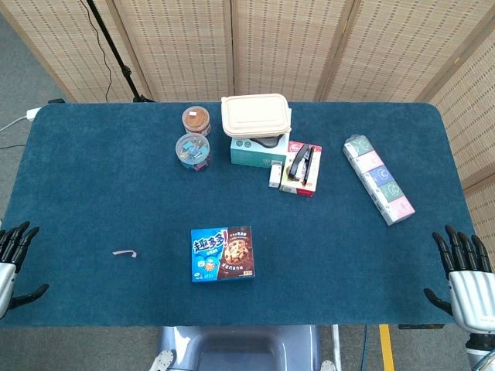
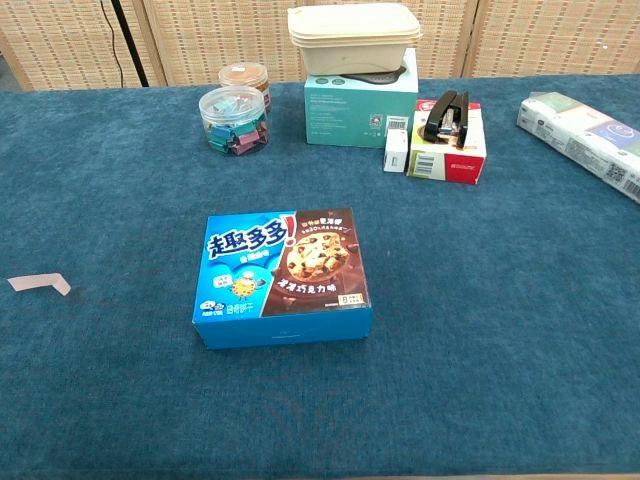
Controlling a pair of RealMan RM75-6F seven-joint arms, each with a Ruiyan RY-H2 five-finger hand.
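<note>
1. Left hand (image 1: 14,259) hovers above the table (image 1: 93,193) edge, fingers spread, holding nothing.
2. Cookie box (image 1: 223,253) lies flat at front centre — apart from the supplies clustered behind.
3. Right hand (image 1: 464,274) mirrors it — fingers apart, empty.

Two jars (image 1: 195,135) – one cookie box (image 1: 223,253) – one stapler (image 1: 300,163).

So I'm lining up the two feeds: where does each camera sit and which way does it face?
Head view: high up, looking steeply down on the table; left hand and right hand show at the near corners.
Chest view: lower, looking forward across the tabletop; no hands.
Shared: cookie box, stapler, lidded container.
</note>
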